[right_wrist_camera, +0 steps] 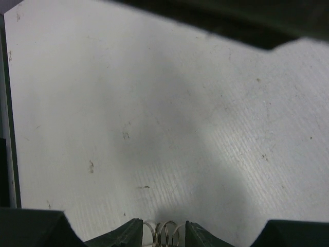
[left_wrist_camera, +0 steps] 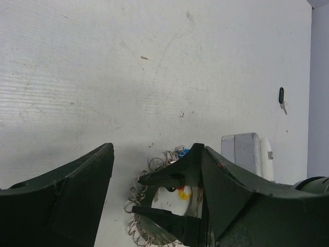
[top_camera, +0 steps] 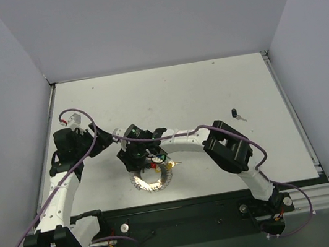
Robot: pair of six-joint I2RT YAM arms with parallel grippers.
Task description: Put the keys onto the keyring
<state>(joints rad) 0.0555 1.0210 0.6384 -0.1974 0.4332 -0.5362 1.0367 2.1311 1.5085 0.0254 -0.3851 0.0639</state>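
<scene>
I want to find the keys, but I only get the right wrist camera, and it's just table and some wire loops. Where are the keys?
Observer: The top camera shows the keys, with their bright heads, bunched at the far edge of the keyring.
Operator: What's the other hand doing?
Observer: The left hand is open wide, and its own camera shows the right hand between its fingers.
Operator: Are there keys anywhere else?
Observer: One black key lies alone on the table, far off to the right.
</scene>
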